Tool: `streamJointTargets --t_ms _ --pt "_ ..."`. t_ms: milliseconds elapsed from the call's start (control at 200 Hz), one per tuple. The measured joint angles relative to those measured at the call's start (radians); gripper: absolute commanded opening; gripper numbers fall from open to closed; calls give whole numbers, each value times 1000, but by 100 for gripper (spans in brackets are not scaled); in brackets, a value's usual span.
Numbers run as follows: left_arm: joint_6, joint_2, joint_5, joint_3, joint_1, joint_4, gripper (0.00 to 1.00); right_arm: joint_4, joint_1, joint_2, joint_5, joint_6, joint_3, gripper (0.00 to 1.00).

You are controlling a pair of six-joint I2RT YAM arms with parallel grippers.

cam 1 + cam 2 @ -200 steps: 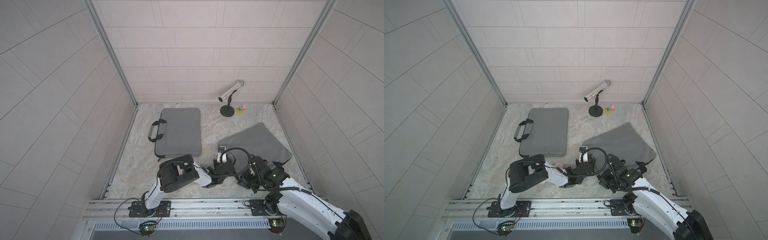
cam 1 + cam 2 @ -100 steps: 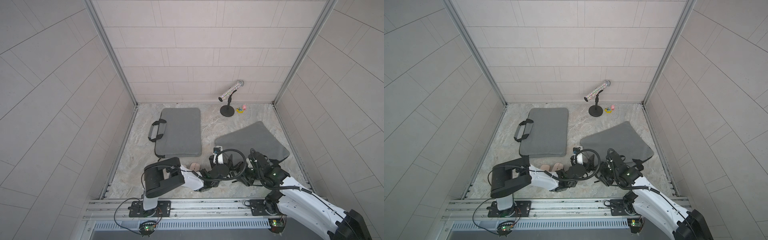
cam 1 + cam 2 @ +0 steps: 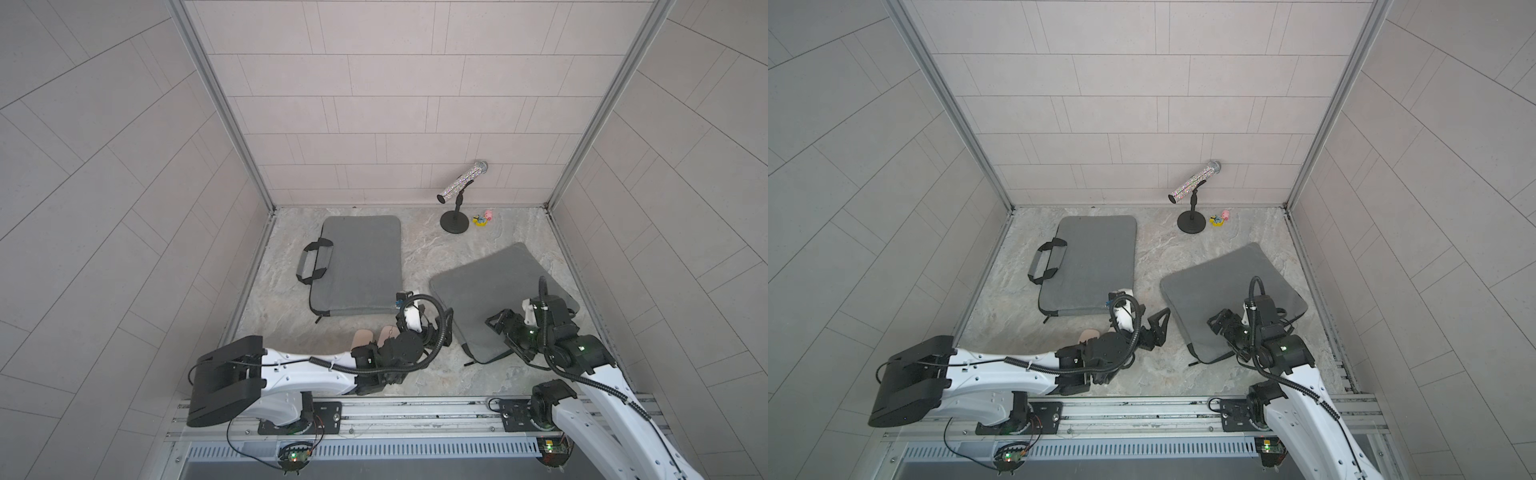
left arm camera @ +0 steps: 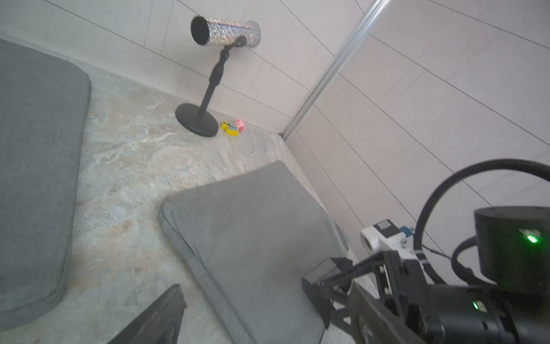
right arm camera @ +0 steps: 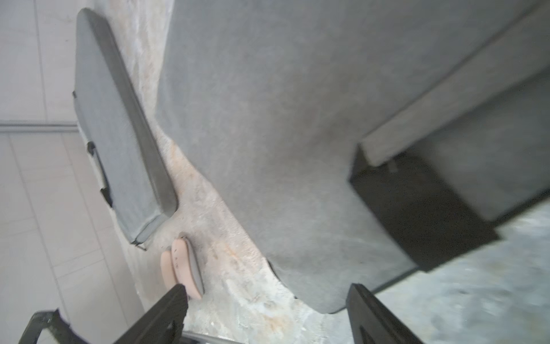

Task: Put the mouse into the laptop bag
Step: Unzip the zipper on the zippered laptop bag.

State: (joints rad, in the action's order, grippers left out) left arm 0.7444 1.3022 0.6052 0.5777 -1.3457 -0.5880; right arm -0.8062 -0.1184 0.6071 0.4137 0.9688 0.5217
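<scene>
- Marbled tabletop (image 3: 419, 257) inside pale tiled walls, with its front half crowded (both arms sit low over it). I judge the likeliest slip is a wrist or cable nudging the mouse away before any grasp.
- Left gripper (image 3: 1158, 328): jaws spread wide and holding nothing, just beside the edge of the grey bag (image 3: 490, 291).
- Right gripper (image 5: 267, 287): jaws also wide and empty, over that bag's near corner. Whether it touches the bag I cannot tell.
- Mouse (image 5: 180, 262): pale pink, on the tabletop outside both bags and close by the left arm, with a second pink shape just beside it.
- The grey bag lies flat with no open mouth visible, so a mouse pushed at it would probably skid off.
- Farther back are the handled bag (image 3: 357, 262), the microphone stand (image 3: 455, 216) and small toys (image 3: 484, 218). The two look-alike bags invite choosing the wrong one.
</scene>
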Motion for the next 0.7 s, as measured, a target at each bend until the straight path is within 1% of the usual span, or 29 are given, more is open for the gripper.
streamJointTargets --t_ms 95,240,370,455,495,590,660,700 --pt "18 -27 -31 -31 -25 40 89 -82 63 -34 -13 -69 -3 87" --pt "22 -10 -95 -78 -55 40 87 -131 76 -59 -17 -121 -41 87" --pt "10 56 -138 -80 -82 39 87 -119 76 -66 -12 -127 -102 86" --pt "3 85 -155 -89 -90 16 87 -68 75 -64 14 -117 -156 81" --pt "2 88 -156 -105 -93 -2 87 -39 71 -63 33 -106 -180 81" --pt "-1 84 -147 -153 -94 -41 88 33 18 -56 51 -70 -209 81" --pt "-1 55 -126 -175 -94 -14 88 112 -70 -42 41 -28 -209 80" --pt "0 28 -114 -175 -94 21 88 165 -141 -20 20 -5 -207 80"
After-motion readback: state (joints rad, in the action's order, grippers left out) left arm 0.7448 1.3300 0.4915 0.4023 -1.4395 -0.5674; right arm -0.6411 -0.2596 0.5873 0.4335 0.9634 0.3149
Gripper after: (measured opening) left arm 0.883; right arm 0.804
